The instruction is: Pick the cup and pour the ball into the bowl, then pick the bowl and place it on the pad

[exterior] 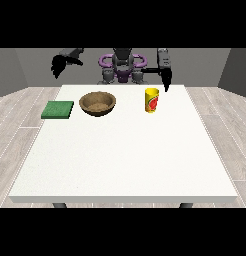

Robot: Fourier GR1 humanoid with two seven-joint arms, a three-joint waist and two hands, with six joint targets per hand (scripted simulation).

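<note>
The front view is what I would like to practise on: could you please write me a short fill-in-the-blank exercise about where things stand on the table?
1. The green pad lies at the view's ____ of the wooden bowl.
2. The yellow cup stands ____ on the white table.
3. The hand at the view's right hangs just above and beside the ____.
4. The hand at the view's left holds ____.

Missing words: left; upright; cup; nothing

yellow cup (152,100) w/ red mark, brown bowl (97,103), green pad (58,109), white table (123,155)
</note>
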